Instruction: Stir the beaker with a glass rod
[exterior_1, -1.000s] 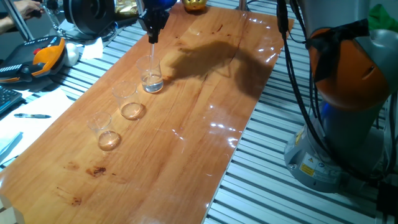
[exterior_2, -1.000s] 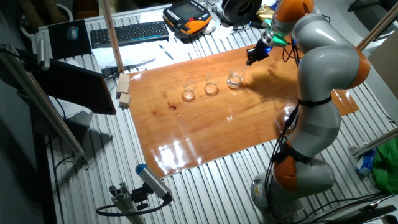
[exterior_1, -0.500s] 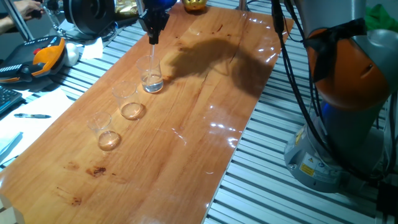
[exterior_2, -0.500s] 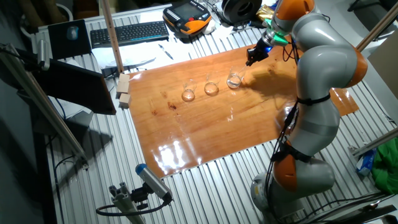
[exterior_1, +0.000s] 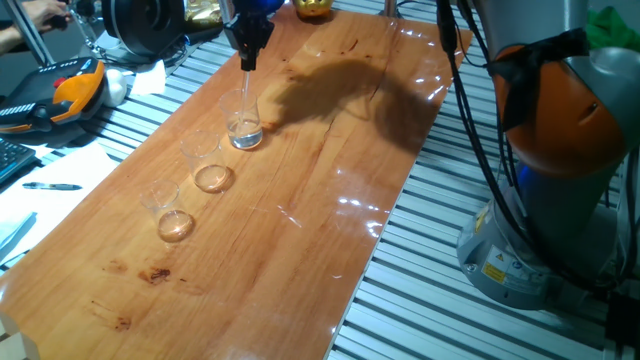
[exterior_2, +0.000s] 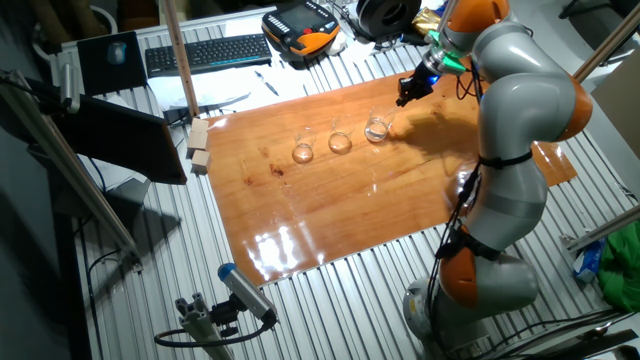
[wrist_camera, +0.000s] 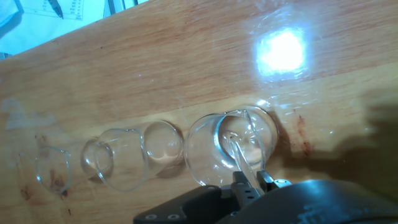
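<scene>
One fixed view: gripper (exterior_1: 246, 60) is positioned directly above the beaker (exterior_1: 243, 122); glass rod (exterior_1: 246, 92) is pinched between the fingers, hanging from the fingertips into the beaker.

Other fixed view: beaker (exterior_2: 377, 127) sits just below and beside the fingertips (exterior_2: 403, 97), at the end of a three-beaker row.

Hand view: rod (wrist_camera: 239, 157) is clamped, tip down inside the beaker (wrist_camera: 227, 146) ahead of the fingers.

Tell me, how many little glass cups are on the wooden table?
3, in a row. The beaker sits under the fingers, with the glass rod inside. The middle beaker is beside it, and the end beaker farthest away.
</scene>
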